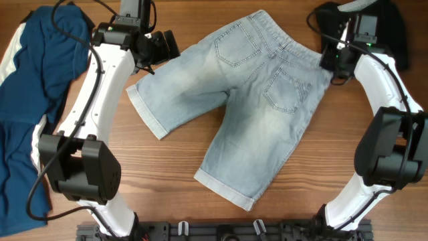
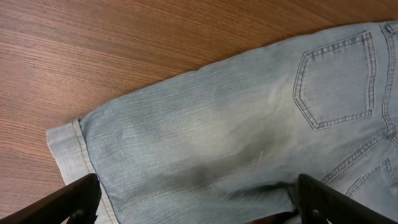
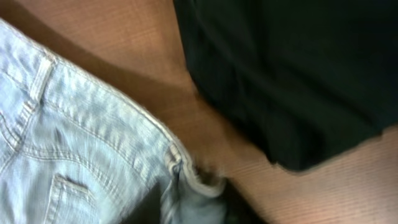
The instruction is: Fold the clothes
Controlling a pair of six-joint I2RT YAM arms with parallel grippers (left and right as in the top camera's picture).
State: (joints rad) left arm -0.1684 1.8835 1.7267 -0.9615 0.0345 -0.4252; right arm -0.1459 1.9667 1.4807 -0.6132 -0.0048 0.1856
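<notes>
Light blue denim shorts lie spread flat on the wooden table, back pockets up, legs toward the front left. My left gripper is open over the upper edge of the left leg. In the left wrist view its fingers are wide apart with the denim between them, and the leg's hem is at the left. My right gripper is at the waistband's right corner. In the blurred right wrist view it is opening at the bunched waistband corner.
A dark blue garment with white stripes lies at the table's left edge. A black garment lies at the far right, just behind the right gripper; it fills the top of the right wrist view.
</notes>
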